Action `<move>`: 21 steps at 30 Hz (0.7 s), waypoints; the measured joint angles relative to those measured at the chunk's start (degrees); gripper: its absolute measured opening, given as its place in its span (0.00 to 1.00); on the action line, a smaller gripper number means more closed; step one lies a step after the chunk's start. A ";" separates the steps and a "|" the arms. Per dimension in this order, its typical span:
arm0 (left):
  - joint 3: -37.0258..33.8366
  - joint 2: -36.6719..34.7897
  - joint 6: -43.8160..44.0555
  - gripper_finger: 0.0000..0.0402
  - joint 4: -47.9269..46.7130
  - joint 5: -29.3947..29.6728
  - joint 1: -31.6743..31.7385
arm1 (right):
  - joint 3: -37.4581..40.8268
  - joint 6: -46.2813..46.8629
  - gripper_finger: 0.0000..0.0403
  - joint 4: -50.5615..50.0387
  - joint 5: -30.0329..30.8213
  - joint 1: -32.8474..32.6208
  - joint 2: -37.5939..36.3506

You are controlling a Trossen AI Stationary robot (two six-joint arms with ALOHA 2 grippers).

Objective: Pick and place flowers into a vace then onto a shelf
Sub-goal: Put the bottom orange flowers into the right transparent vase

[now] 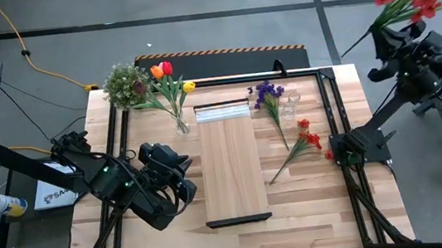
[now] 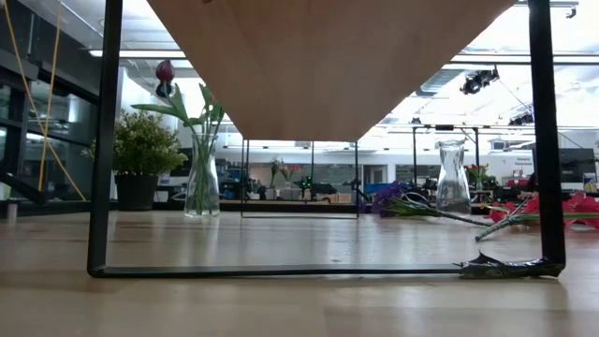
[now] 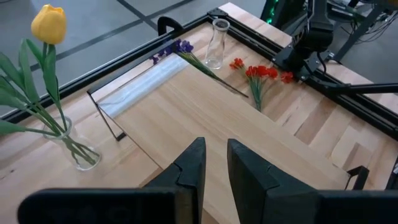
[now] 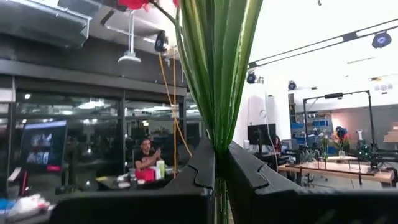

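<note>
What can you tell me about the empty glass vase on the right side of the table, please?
The empty glass vase is clear, carafe-shaped: round body, narrower neck, flared open mouth. It stands upright on the tabletop, right of the shelf, holding no flowers or visible water. The purple sprig lies on the table right beside it, its stem running past the base; whether they touch cannot be told. The red spray lies nearer the table's front. No gripper is near it.

Bright ceiling lights glare overhead; near fingers (image 4: 214,180) blur softly.
</note>
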State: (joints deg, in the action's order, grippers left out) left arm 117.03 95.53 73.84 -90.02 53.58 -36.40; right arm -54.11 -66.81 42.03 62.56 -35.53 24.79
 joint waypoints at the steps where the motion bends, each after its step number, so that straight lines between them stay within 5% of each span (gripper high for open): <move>1: 0.00 0.00 -0.01 0.25 0.00 0.00 0.00 | 0.50 0.20 0.02 -0.14 0.29 0.00 0.38; 21: 0.00 0.00 -0.67 0.25 0.00 0.17 0.00 | 16.31 18.56 0.02 -0.41 3.28 15.05 2.63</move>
State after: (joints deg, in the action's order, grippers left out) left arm 117.03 95.53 73.17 -90.02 53.76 -36.40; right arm -37.81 -48.24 41.62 65.83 -20.48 27.42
